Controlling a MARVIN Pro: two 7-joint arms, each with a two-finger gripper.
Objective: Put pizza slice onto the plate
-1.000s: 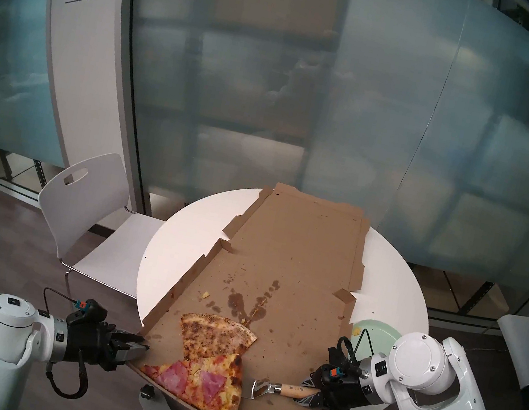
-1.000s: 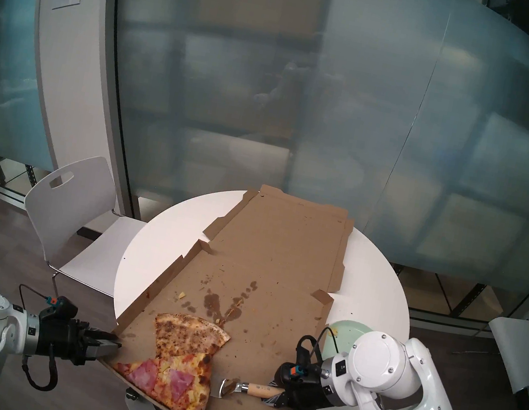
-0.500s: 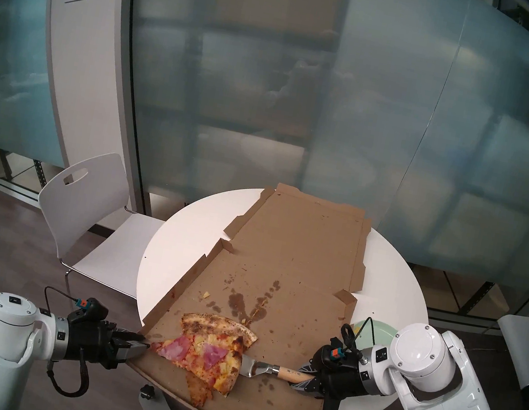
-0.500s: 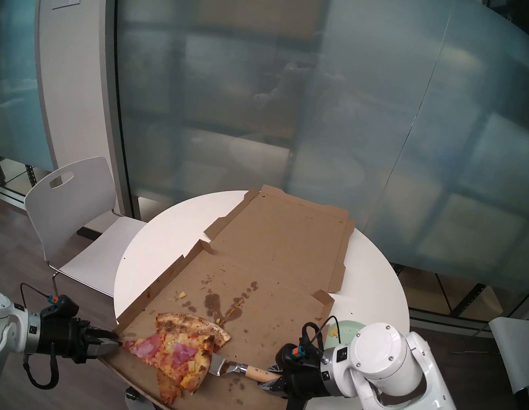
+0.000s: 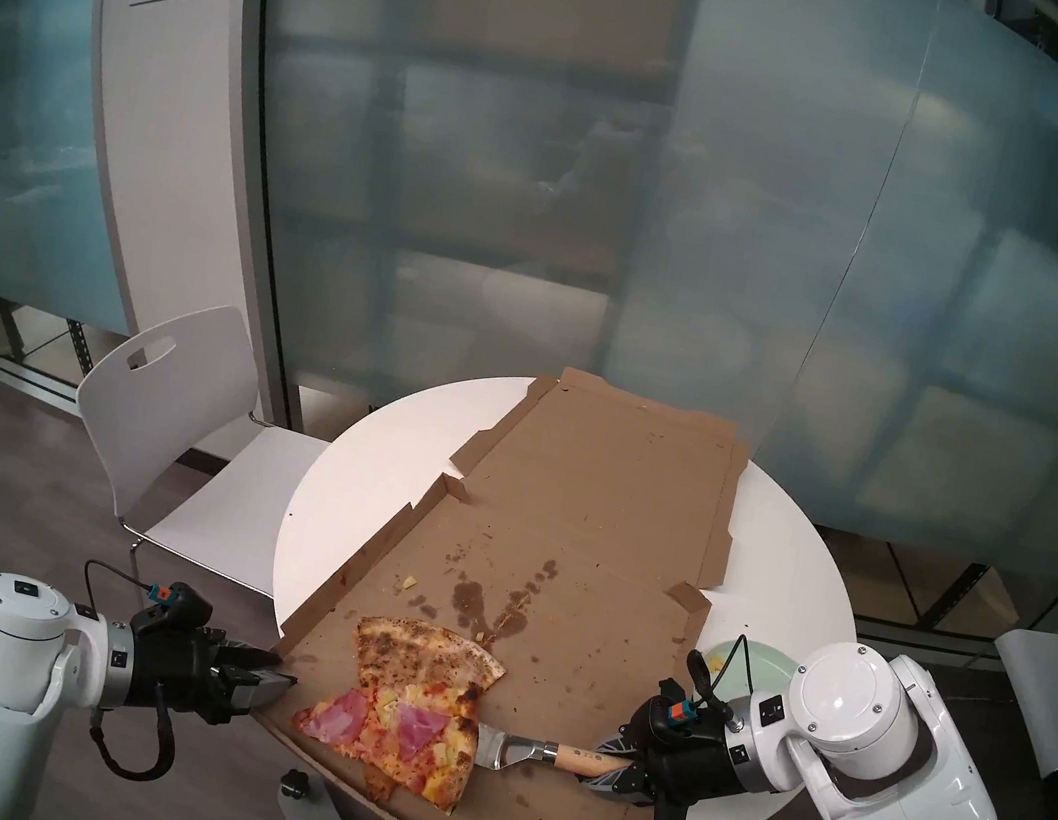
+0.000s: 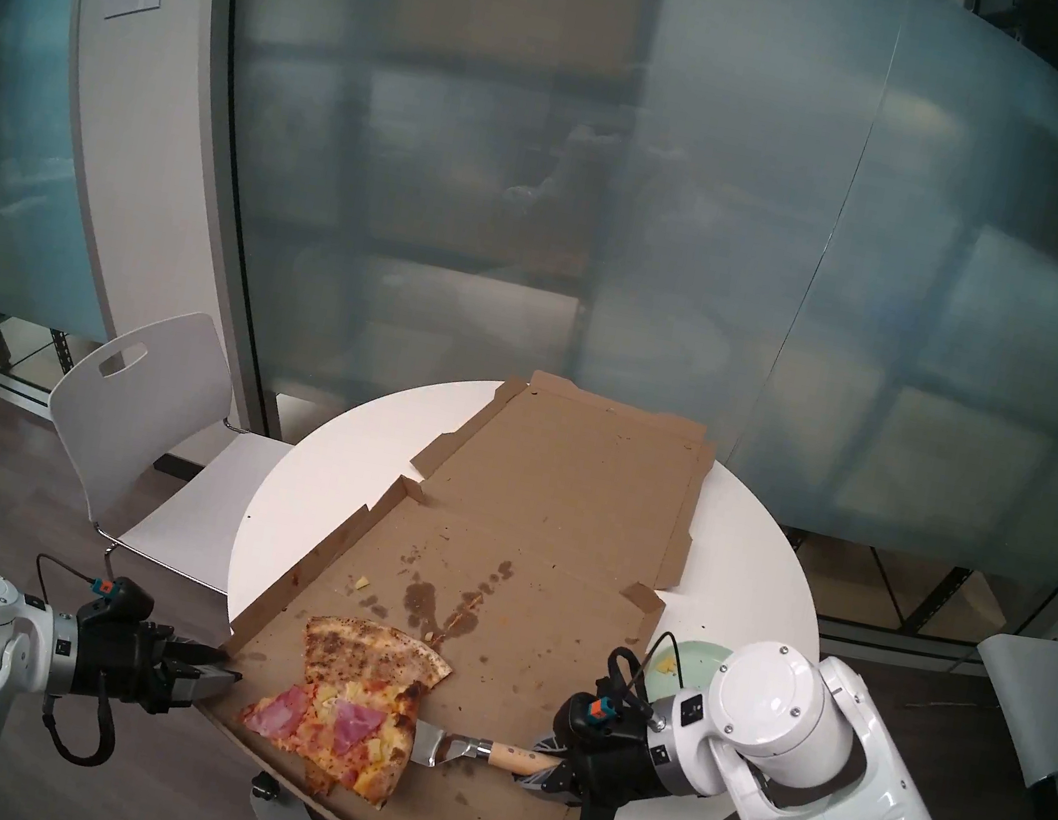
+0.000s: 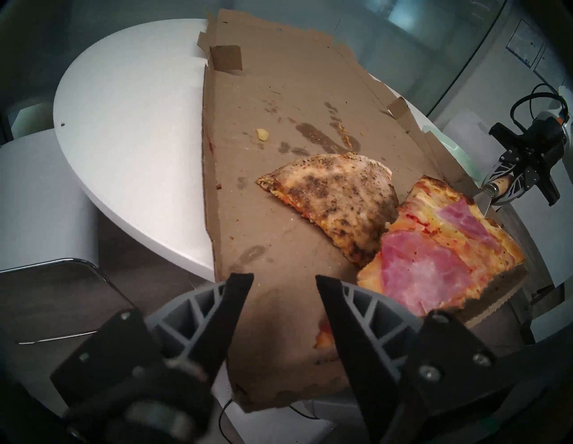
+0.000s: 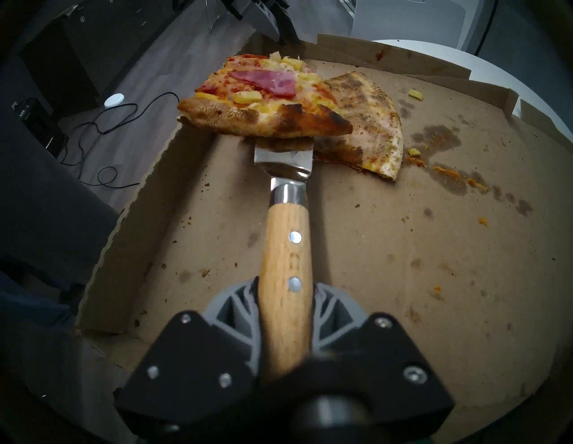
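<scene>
The left gripper [image 7: 283,290] stood with jaws apart over the box [image 7: 263,93] edge, the ham slice [image 7: 434,248] (overlapping a plain slice [image 7: 335,198]) lay just right.

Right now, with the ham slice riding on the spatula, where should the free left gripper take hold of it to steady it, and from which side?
Probably the pointed tip of the pizza slice, approached from the robot's left, where the left gripper waits with jaws apart. The spatula, clamped in the right gripper, supports only the crust end, so the tip overhangs, unsupported, toward the pizza box edge.
</scene>
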